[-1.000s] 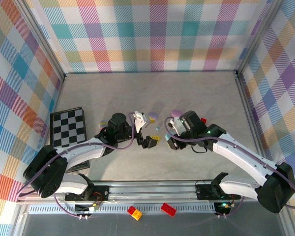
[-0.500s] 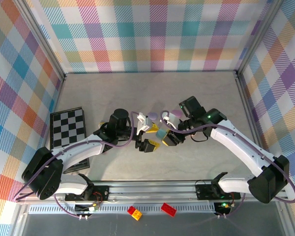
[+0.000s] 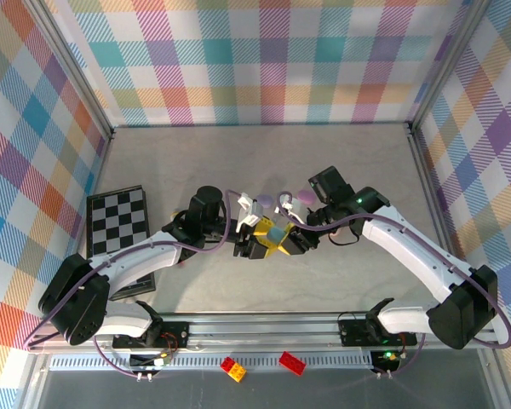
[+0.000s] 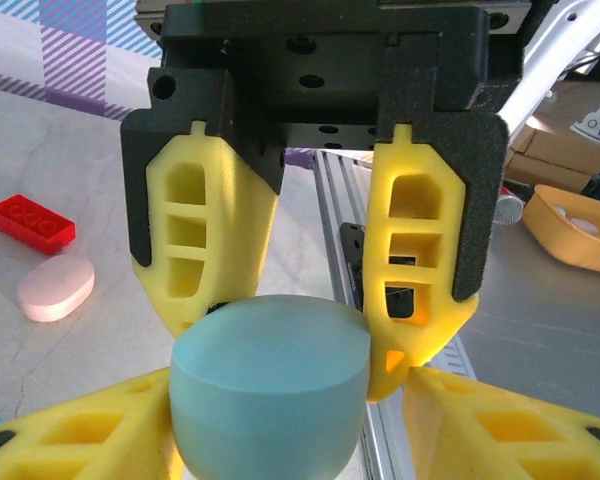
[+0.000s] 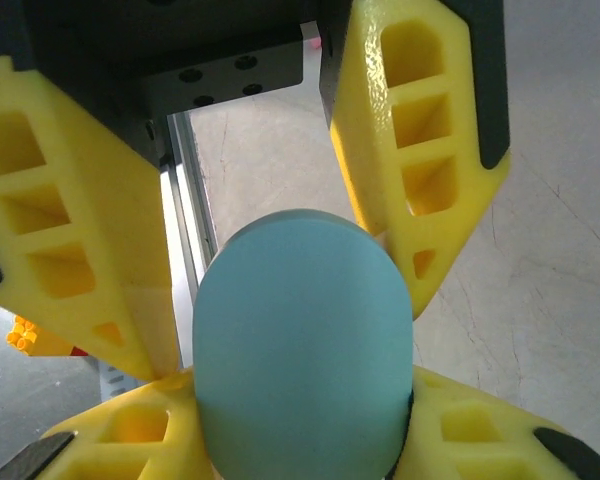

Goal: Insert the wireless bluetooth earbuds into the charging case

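A teal oval charging case (image 3: pixel 278 233) hangs above the middle of the table, held from the right. My left gripper (image 3: pixel 260 244) comes at it from the left, and its part-open yellow fingers (image 4: pixel 195 240) straddle the case (image 4: pixel 270 390). From the right, my right gripper (image 3: pixel 295 241) is shut on the same case (image 5: pixel 300 340), with its fingers (image 5: pixel 420 170) pressed on the flanks. In each wrist view the other gripper's yellow fingertips show at the bottom. The earbuds are hidden.
Two lavender cases (image 3: pixel 263 201) (image 3: pixel 305 198) lie just behind the grippers. A pink case (image 4: pixel 55 287) and a red brick (image 4: pixel 30 222) rest on the table. A checkerboard (image 3: pixel 119 220) lies at the left. Loose bricks (image 3: pixel 292 362) sit below the front rail.
My left gripper has partly closed its jaws around the teal case. The right gripper carried the case a little to the left and has kept its grip.
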